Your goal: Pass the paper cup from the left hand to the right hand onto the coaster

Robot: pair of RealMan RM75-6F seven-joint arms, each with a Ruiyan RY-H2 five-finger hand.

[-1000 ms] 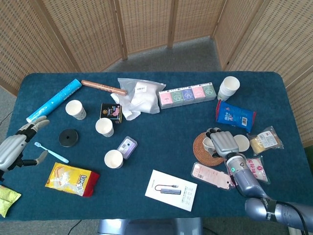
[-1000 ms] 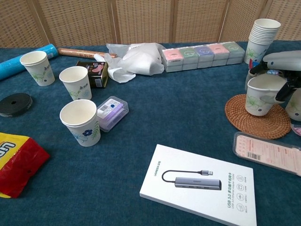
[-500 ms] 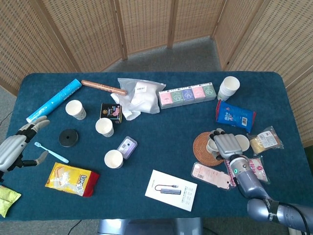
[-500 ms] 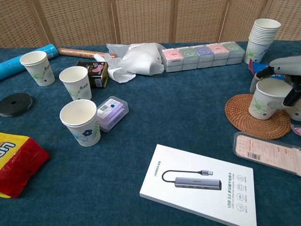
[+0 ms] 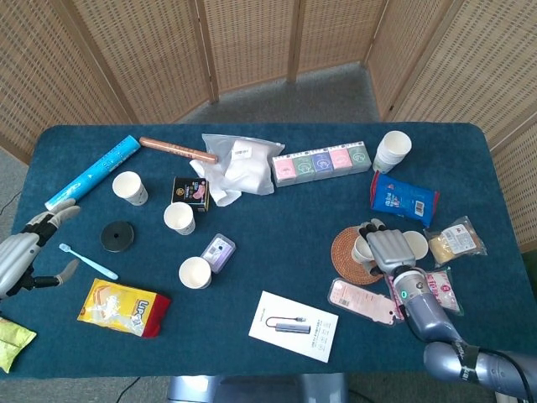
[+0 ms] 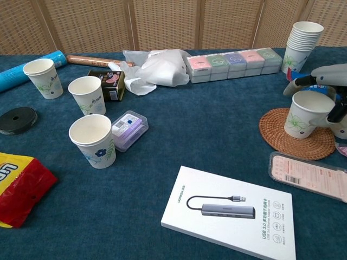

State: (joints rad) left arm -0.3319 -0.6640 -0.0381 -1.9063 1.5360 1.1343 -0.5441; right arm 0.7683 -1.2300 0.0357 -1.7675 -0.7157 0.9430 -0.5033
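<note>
- Woven rattan makes up the round coaster (image 6: 295, 142), which lies toward the right side of the blue bench (image 5: 277, 252), at about 4 o'clock from its middle.
- On that coaster the paper cup (image 6: 304, 114) stands upright, white with a green leaf print, its mouth open to the ceiling.
- Around the cup's rim is the right robot hand (image 5: 388, 248); from the chest view the fingers (image 6: 297, 84) arch over and beside the cup with daylight between them and the wall, so it looks loosened, holding nothing.
- Far over at 9 o'clock, off the bench's edge, the left robot hand (image 5: 21, 256) hangs with fingers spread and nothing in it.
- Just beside that hand, a light blue toothbrush (image 5: 88, 262) lies on the cloth, and a black round lid (image 5: 117, 236) sits at its 1 o'clock.
- Three more loose cups (image 5: 180, 217) stand on the left half, near a small purple box (image 5: 217, 252).
- At 6 o'clock a white adapter box (image 5: 294, 326) lies flat; a yellow and red snack bag (image 5: 123, 306) lies at 7 o'clock.
- Along the far edge sit a row of pastel boxes (image 5: 320, 164), a crumpled clear bag (image 5: 237, 162) and a stack of cups (image 5: 391, 151) at 1 o'clock.
- Next to the coaster, at its 5 o'clock, lies a pink flat packet (image 5: 362, 300).
</note>
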